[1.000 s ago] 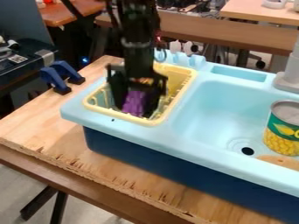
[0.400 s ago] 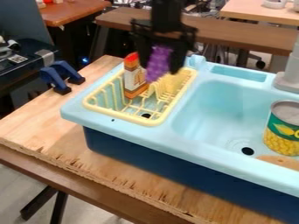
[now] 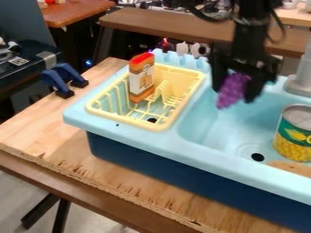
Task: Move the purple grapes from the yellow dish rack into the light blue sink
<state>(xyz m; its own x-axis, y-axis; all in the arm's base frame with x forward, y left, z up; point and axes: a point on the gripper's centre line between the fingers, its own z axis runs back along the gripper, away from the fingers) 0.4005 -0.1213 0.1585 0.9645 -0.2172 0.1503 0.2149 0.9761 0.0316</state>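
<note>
The black fingers (image 3: 254,87) of the gripper (image 3: 233,92) were closed on a bumpy, purple toy bunch of grapes (image 3: 231,94), which hung at a slant between them, its lower end poking out below. They held it above the back left part of the light-blue plastic sink basin (image 3: 209,129); how high it hung could not be told.

In the view, a tall grey faucet (image 3: 298,82) rose to the right of the gripper, at the basin's back edge. Nearer the camera, an upright tin can (image 3: 293,139) with a green and yellow corn label stood on the right side of the basin, an obstacle on that side. A flat, tan, rounded piece (image 3: 290,167) lay just in front of the can, and the dark, round drain hole (image 3: 258,157) was to the can's left.

To the left of the basin, a pale-yellow plastic dish rack (image 3: 159,125) sat in its own recess. A white and orange carton (image 3: 141,79) with a red top stood nearly upright in it, rising above the rack's rim. Light-blue upright prongs (image 3: 173,59) lined the back edge behind the rack. Farther left, dark-blue clamps (image 3: 59,82) stood on the wooden tabletop (image 3: 54,136) beside the sink.
</note>
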